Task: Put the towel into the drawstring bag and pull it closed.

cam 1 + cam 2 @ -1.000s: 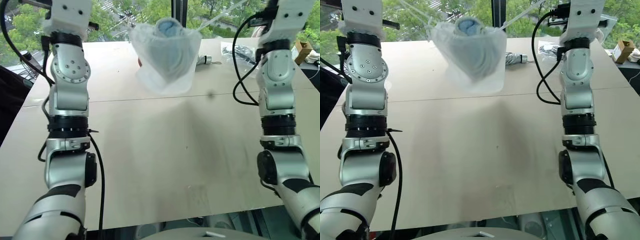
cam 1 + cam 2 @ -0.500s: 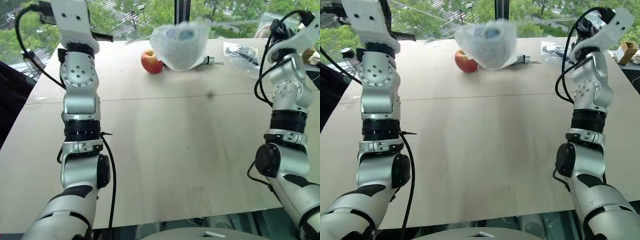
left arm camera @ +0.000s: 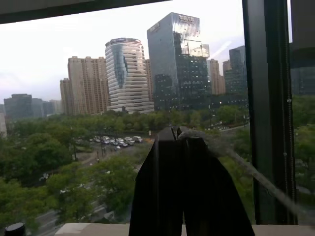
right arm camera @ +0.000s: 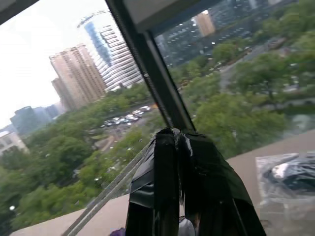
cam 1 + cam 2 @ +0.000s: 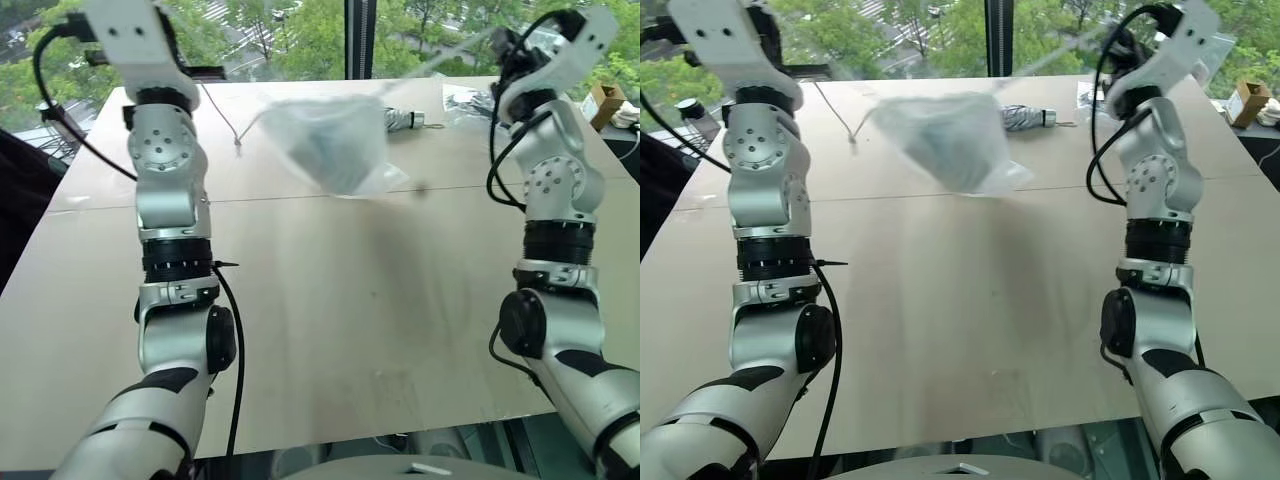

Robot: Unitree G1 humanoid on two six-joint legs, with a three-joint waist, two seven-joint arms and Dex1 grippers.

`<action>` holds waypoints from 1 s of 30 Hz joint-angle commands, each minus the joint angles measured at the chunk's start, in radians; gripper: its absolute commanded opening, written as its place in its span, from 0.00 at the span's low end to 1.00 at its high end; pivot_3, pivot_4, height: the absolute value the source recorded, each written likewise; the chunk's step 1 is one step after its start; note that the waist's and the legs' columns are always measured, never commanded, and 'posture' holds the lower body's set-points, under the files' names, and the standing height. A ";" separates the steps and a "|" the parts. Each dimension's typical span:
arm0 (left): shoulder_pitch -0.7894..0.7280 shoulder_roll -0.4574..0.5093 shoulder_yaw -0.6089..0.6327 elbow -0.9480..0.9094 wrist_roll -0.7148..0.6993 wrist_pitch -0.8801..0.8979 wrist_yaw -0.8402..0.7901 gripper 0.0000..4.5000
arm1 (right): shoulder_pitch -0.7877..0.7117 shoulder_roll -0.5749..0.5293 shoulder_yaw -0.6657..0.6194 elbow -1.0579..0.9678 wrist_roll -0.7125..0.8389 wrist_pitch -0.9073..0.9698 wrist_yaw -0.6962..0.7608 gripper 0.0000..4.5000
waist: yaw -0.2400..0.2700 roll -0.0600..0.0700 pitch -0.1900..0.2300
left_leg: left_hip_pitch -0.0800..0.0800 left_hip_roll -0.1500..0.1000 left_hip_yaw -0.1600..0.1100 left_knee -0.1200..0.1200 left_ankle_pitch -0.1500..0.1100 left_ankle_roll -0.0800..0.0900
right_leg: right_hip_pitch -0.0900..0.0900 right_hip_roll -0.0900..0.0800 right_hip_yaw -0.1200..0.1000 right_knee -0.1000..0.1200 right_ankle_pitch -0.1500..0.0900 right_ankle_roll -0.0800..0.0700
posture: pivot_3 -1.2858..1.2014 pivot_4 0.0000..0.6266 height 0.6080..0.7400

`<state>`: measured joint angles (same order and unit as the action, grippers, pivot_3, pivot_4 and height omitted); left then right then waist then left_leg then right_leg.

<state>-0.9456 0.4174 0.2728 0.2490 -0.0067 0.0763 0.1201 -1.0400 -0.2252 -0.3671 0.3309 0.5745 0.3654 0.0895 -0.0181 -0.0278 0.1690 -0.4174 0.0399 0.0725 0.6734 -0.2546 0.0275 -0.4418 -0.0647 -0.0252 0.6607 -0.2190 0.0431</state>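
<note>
Aloft over the surface (image 5: 330,330), the drawstring bag (image 5: 330,140) hangs with the towel inside; left pincer (image 3: 179,133) and right pincer (image 4: 176,135), both clamped on cords, are apparently cinching its mouth.

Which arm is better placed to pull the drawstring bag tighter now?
Probably the right. The right claw is shut on a taut cord running to the drawstring bag, so a pull acts at once. The left claw holds a sagging cord.
</note>
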 commanded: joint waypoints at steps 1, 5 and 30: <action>-0.004 0.025 0.023 -0.013 -0.020 -0.018 -0.017 0.01 | 0.014 0.020 0.096 -0.206 0.076 0.060 0.151 0.00 | -0.009 0.000 0.000 | 0.000 0.001 0.000 0.000 0.000 0.000 | 0.000 0.001 0.001 0.000 0.000 0.000 | 0.52 0.24 1.00; 0.002 0.028 0.041 -0.044 0.023 -0.019 0.055 0.01 | -0.018 -0.037 -0.032 0.025 -0.038 -0.057 -0.071 0.00 | -0.009 0.000 0.000 | 0.001 0.001 -0.001 -0.001 0.000 0.000 | 0.001 0.001 -0.001 0.000 0.000 0.000 | 0.52 0.24 1.00; 0.134 0.065 0.027 -0.136 0.062 -0.007 0.058 0.01 | 0.038 -0.164 0.048 0.084 -0.330 -0.321 -0.161 0.00 | 0.005 0.000 0.000 | 0.000 -0.001 0.000 0.000 0.000 0.000 | 0.001 -0.002 -0.001 -0.001 0.000 0.000 | 0.52 0.24 1.00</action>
<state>-0.8148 0.4408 0.2793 0.1861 0.0063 0.0821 0.1406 -1.0197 -0.3163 -0.3552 0.4188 0.3886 0.1424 -0.0311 -0.0127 -0.0282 0.1689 -0.4176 0.0391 0.0718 0.6725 -0.2546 0.0276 -0.4411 -0.0661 -0.0268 0.6592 -0.2189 0.0435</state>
